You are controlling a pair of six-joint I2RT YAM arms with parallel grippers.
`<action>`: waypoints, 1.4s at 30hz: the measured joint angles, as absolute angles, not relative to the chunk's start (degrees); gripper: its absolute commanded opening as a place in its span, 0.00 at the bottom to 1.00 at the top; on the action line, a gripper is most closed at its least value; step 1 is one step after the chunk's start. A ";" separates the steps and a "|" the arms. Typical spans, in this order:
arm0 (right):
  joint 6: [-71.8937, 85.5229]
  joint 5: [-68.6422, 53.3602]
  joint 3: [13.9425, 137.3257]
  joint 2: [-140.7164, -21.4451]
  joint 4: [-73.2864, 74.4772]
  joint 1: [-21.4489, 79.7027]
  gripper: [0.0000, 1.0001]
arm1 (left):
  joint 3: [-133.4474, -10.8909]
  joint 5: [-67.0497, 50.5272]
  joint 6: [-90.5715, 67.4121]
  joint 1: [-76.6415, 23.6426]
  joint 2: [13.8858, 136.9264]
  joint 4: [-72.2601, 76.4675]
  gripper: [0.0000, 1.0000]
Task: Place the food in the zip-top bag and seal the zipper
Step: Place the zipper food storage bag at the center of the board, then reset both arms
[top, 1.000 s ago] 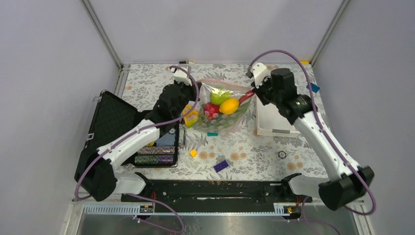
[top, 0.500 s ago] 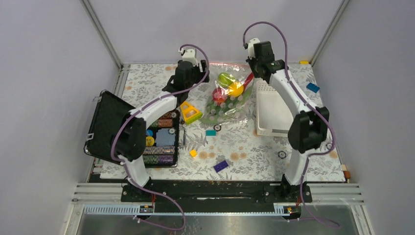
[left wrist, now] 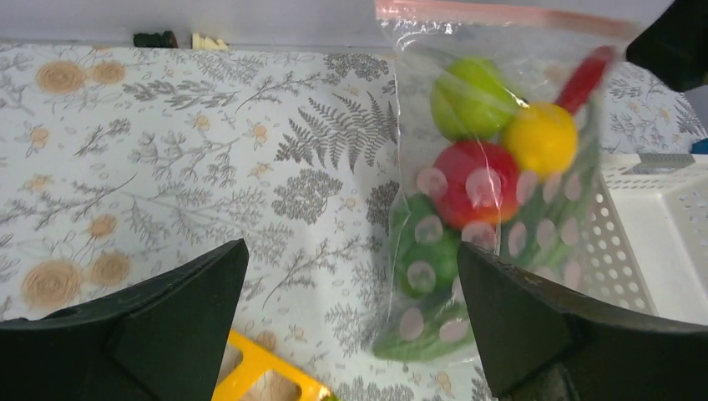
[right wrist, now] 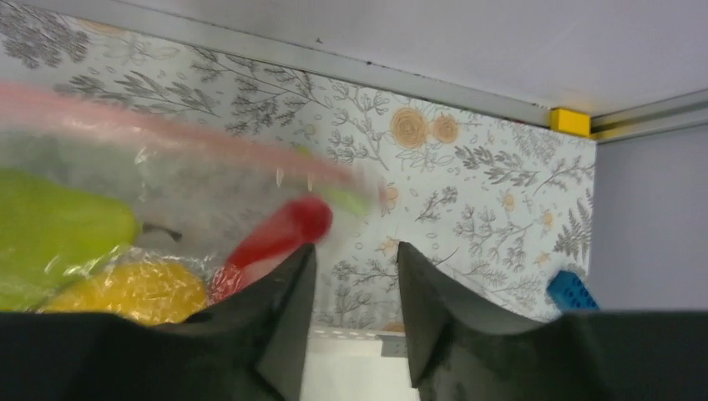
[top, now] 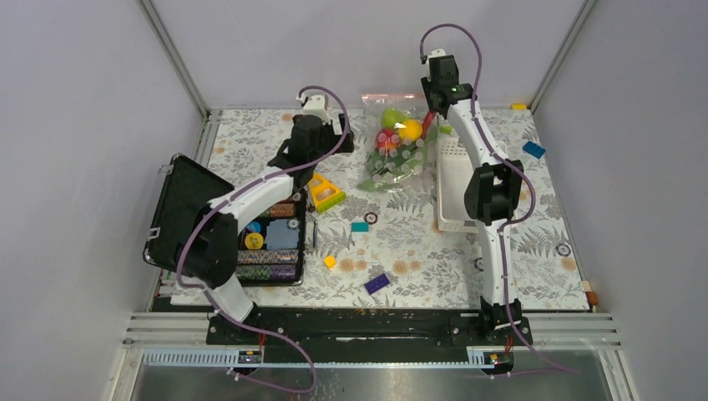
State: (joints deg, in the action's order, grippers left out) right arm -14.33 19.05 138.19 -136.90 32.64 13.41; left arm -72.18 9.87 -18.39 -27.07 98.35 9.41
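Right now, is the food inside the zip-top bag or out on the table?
Inside: green fruit, yellow fruit and red fruit show through the clear zip-top bag.

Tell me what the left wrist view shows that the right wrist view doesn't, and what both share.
Only the left wrist view: the left tool, jaws wide apart and empty, the yellow triangular toy, and the green pieces low in the zip-top bag. Only the right wrist view: the right tool, jaws slightly apart with nothing between them, a blue brick and a yellow block at the far rail. Both: that bag, its pinkish zipper, the green fruit, the yellow fruit and a long red piece.
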 measured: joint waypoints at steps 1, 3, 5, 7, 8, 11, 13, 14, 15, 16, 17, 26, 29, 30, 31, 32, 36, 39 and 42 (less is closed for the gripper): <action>-14.57 19.05 138.28 -137.45 32.34 13.34 0.71 | -70.61 9.87 -18.63 -27.07 96.62 9.41 0.99; -13.96 19.03 138.04 -137.86 32.18 13.26 0.87 | -68.10 9.89 -19.20 -27.07 93.41 9.30 0.99; -13.47 18.92 137.29 -137.82 32.05 13.23 0.98 | -65.69 9.91 -19.86 -27.07 89.71 9.13 0.99; -12.64 18.76 136.42 -137.51 31.35 13.23 1.00 | -63.99 9.87 -20.25 -27.07 86.61 9.06 0.99; -12.08 18.46 135.31 -136.94 31.16 13.23 1.00 | -63.16 9.87 -20.56 -27.07 85.01 8.93 0.99; -9.04 17.32 130.19 -132.79 31.40 13.23 1.00 | -61.28 9.87 -21.32 -27.07 80.93 7.42 0.99; -6.48 16.75 125.84 -128.14 31.35 13.23 1.00 | -59.57 9.91 -21.85 -27.07 78.22 6.44 0.99; -4.89 16.40 122.74 -124.64 31.16 13.23 1.00 | -58.54 9.98 -22.17 -27.09 76.75 5.76 0.99; -3.70 16.36 119.96 -121.40 30.96 13.23 1.00 | -57.47 10.09 -22.50 -27.09 75.26 5.15 0.99; -2.26 16.23 115.44 -116.55 29.78 13.23 1.00 | -56.51 10.20 -22.70 -27.11 73.91 4.45 0.99; -0.84 16.19 110.30 -111.02 28.38 13.23 1.00 | -55.35 10.39 -23.00 -27.11 72.29 3.60 0.99; 10.96 16.49 62.83 -63.42 13.80 12.91 1.00 | -51.13 13.54 -25.96 -27.24 60.93 -6.46 0.99; 13.69 17.56 54.54 -56.55 15.33 12.73 0.99 | -50.00 14.11 -26.61 -27.29 58.83 -8.60 0.99; 14.70 18.20 51.64 -54.22 16.14 12.73 1.00 | -49.69 14.20 -26.72 -27.29 58.28 -9.45 0.99; 15.73 19.00 48.82 -51.75 17.32 12.73 1.00 | -49.43 14.20 -26.89 -27.29 57.84 -10.07 0.99; 16.51 19.57 46.87 -49.87 17.98 12.73 1.00 | -49.23 14.20 -27.00 -27.29 57.52 -10.68 0.99; 19.77 21.17 39.46 -41.58 19.99 12.73 1.00 | -48.97 14.31 -27.09 -27.29 57.10 -11.22 0.99; 20.99 22.06 37.10 -38.48 20.62 12.71 1.00 | -48.97 14.41 -27.07 -27.29 57.10 -11.62 0.99; 21.80 23.79 36.23 -36.67 21.19 12.69 1.00 | -48.97 14.41 -27.07 -27.29 57.10 -12.51 0.99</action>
State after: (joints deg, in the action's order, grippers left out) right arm 21.80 23.79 36.23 -36.67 21.19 12.69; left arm -48.97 14.41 -27.07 -27.29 57.10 -12.51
